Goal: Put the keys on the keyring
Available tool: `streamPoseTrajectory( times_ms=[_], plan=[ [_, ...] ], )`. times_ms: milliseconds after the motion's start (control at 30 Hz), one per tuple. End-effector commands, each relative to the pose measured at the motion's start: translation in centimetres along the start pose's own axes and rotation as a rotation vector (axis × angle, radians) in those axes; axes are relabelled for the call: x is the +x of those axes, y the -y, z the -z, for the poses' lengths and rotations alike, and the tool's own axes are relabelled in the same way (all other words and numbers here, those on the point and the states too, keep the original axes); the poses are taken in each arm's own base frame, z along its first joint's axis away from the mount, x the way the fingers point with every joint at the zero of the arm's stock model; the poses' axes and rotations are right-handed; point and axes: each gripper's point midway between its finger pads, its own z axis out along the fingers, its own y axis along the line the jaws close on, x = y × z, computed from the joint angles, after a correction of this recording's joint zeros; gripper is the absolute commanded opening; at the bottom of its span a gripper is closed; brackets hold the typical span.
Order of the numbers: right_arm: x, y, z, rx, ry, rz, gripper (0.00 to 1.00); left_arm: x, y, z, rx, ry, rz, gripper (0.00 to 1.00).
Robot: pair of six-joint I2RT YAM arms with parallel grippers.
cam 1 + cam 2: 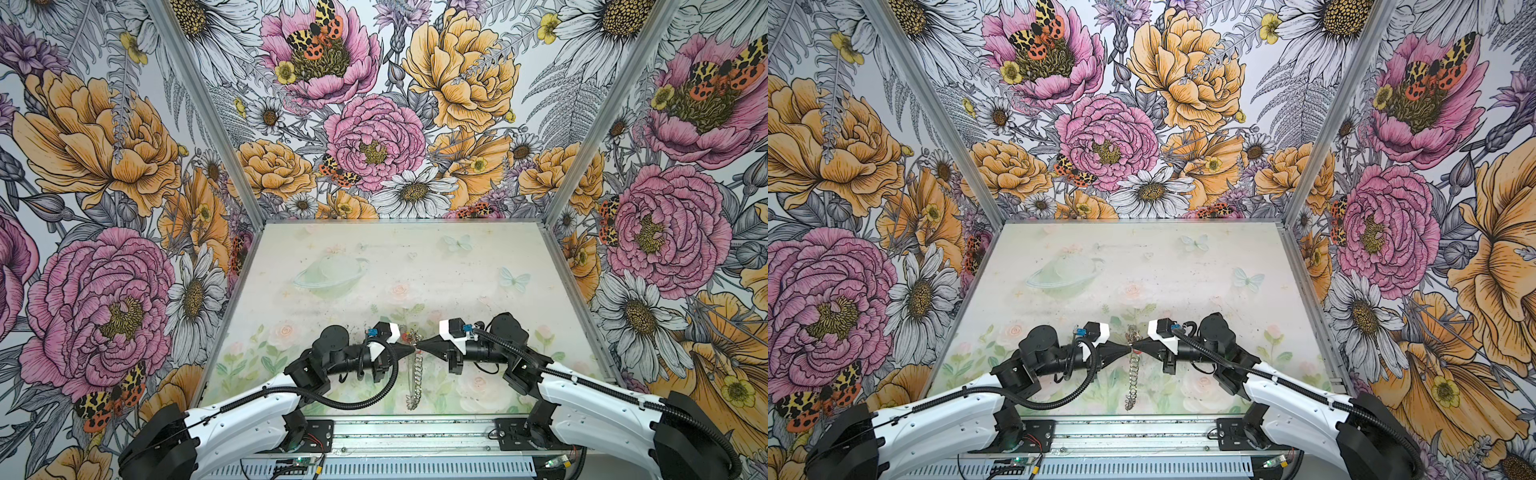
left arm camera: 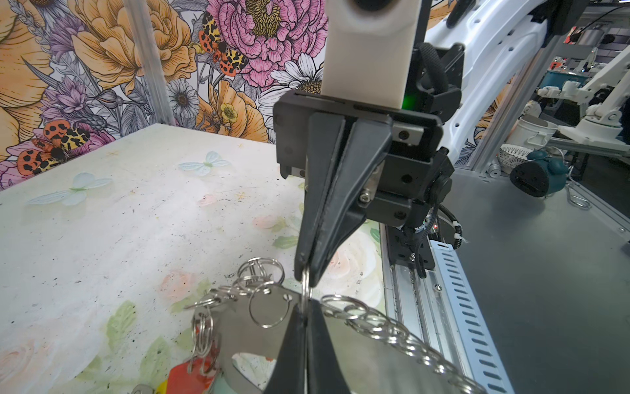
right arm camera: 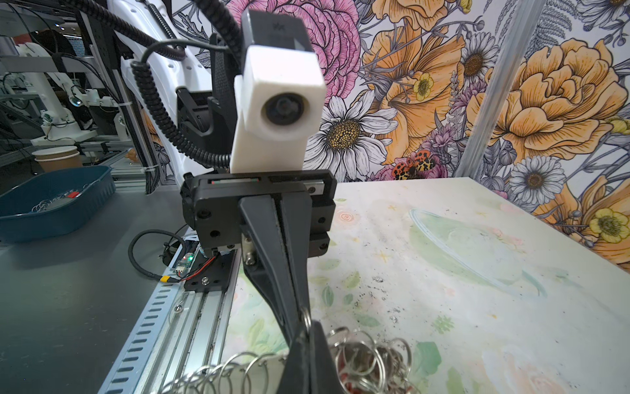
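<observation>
The keyring shows edge-on like a chain in both top views, near the table's front middle. In the left wrist view it is a flat grey hoop fringed with silver split rings. My left gripper and right gripper meet tip to tip over it. Both are shut on the same small split ring at its edge. In a top view the left gripper and right gripper almost touch. A red tag hangs from other rings, with a sliver of yellow tag beside it. The keys' metal parts are mostly hidden.
A metal rail runs along the table's front edge, close to the keyring's near end. Floral walls close in the other three sides. Off the table stand a blue tray holding more rings and a teal alarm clock.
</observation>
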Motion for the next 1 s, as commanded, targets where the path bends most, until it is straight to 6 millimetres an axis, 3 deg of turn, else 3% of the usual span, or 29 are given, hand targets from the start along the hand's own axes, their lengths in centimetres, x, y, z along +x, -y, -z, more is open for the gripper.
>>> streamPoseTrajectory(
  times_ms=[0,367,733,867,967],
  plan=[
    [-3.3,-0.2,-0.3,-0.021,0.088,0.058,0.00,-1.5,0.5,-0.2,0.018,0.044,-0.036,0.03],
    [-3.1,0.0,-0.3,-0.011,0.081,0.051,0.00,-2.0,0.2,0.3,-0.012,0.065,-0.026,0.12],
    [-3.4,0.3,-0.1,0.019,0.087,0.056,0.00,-0.9,0.3,0.3,-0.008,0.018,-0.024,0.01],
    [-4.0,0.4,0.7,0.050,0.113,0.054,0.25,-0.8,0.2,0.6,-0.023,0.003,-0.033,0.00],
    [-4.4,0.9,1.7,0.103,0.114,0.061,0.33,-0.7,0.2,0.8,-0.030,-0.012,-0.041,0.00]
  ],
)
